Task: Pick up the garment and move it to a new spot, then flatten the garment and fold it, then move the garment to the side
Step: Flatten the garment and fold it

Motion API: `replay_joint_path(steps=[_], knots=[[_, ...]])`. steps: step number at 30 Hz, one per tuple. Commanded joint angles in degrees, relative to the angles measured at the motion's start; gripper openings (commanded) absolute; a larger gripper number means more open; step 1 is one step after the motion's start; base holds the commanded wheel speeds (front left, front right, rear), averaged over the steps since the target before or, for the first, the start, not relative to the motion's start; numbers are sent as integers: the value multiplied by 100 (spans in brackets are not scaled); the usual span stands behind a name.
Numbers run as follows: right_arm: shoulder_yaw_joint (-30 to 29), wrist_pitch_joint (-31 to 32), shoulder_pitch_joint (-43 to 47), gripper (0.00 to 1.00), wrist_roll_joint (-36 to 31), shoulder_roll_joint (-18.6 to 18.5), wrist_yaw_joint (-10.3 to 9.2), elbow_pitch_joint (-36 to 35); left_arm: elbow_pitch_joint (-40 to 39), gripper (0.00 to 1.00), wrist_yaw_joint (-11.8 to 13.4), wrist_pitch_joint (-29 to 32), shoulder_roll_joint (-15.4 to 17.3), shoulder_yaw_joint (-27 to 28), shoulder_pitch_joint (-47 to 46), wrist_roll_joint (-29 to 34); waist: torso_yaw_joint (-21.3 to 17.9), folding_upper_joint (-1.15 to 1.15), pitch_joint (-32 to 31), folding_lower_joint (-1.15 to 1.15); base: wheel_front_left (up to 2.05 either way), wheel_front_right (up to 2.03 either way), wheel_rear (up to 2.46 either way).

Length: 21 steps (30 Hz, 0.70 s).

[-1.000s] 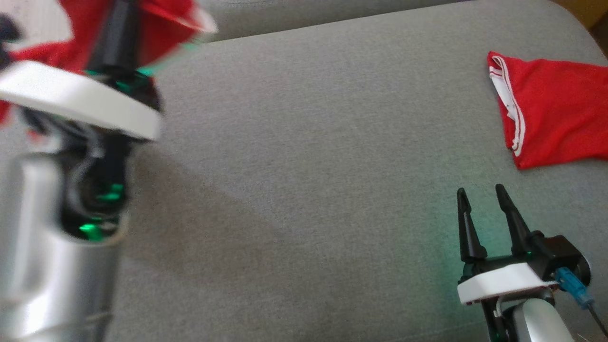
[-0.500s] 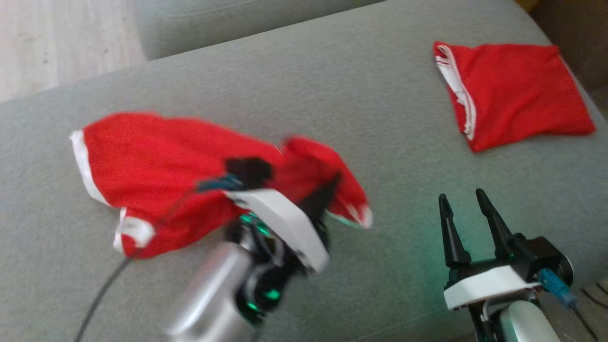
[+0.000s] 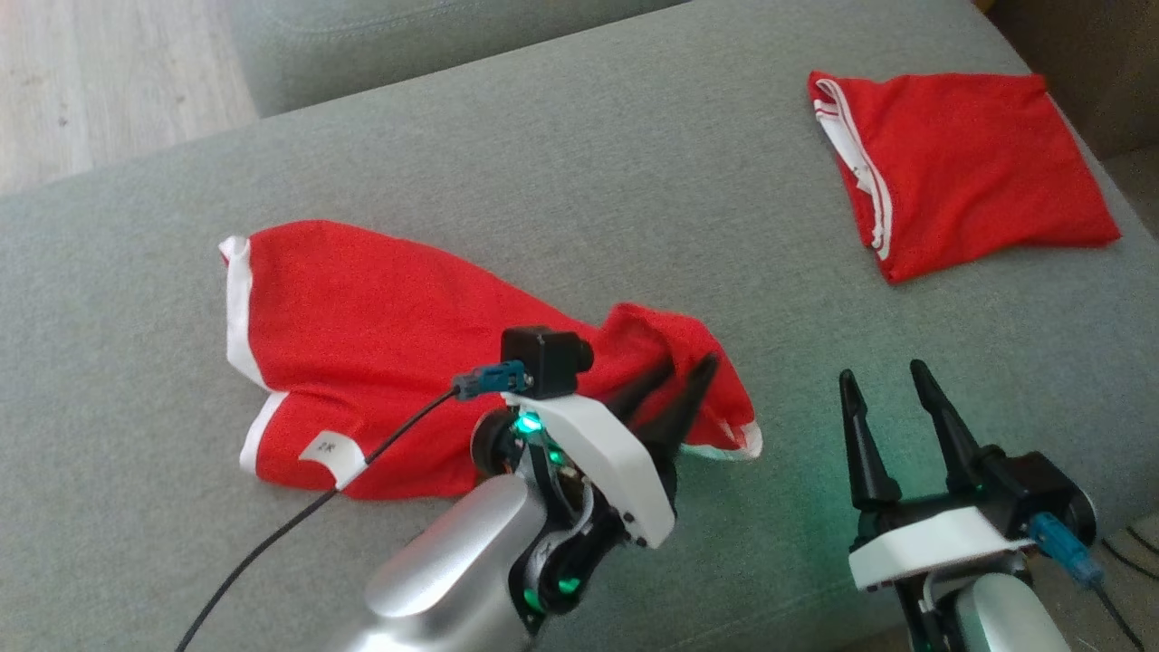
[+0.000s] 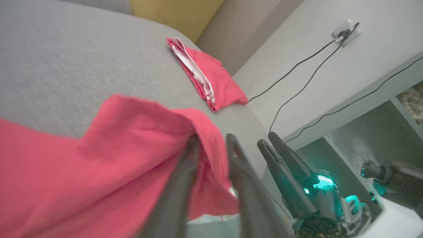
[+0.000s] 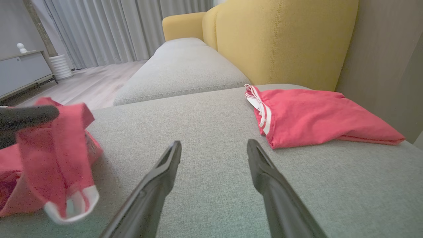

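The garment [image 3: 362,344], red with white trim, lies crumpled on the grey sofa cushion [image 3: 589,181] at centre left. Its right end is bunched up around my left gripper [image 3: 690,367]. In the left wrist view that gripper [image 4: 213,142] has its jaws a little apart, and a fold of the garment [image 4: 132,158] hangs loosely between them. From the right wrist, the cloth [image 5: 56,148] drapes over one left finger [image 5: 26,117]. My right gripper [image 3: 883,373] stands open and empty over bare cushion at the lower right, a short way right of the garment.
A second red garment [image 3: 960,163], folded, lies at the cushion's far right corner. A yellow sofa back [image 5: 284,39] rises behind it. Wooden floor [image 3: 90,81] shows beyond the cushion's left edge. My left arm's black cable [image 3: 299,516] trails across the garment.
The head camera has shifted. My left arm carried the garment from the upper left down onto the cushion's middle, where it now lies spread out. The left jaws have parted. The right gripper stayed put.
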Motion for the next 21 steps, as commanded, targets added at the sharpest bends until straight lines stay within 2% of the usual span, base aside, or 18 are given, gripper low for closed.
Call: replay_joint_path(steps=[1, 6, 12, 16, 21], knots=[[99, -38, -172, 100, -56, -27, 42, -194, -122, 100, 11, -134, -23, 136, -274, 111, 29, 0, 20, 0, 0, 0, 0], [-24, -38, -227, 100, -137, -27, 42, -262, 149, 100, 94, -820, 88, 95, -517, 724, 187, 0, 56, 0, 0, 0, 0], [-177, -38, -193, 100, -208, -27, 42, -330, 4, 100, 361, -1491, 631, 268, -481, 1259, 461, 0, 17, 0, 0, 0, 0], [-302, -38, -132, 100, -288, -27, 42, -370, -203, 100, 612, -1973, 1010, 559, -192, 1367, 687, 0, -81, 0, 0, 0, 0], [-468, -38, -52, 100, -446, -27, 42, -426, -455, 100, 748, -2506, 1369, 1027, 409, 1289, 976, 0, -231, 0, 0, 0, 0]])
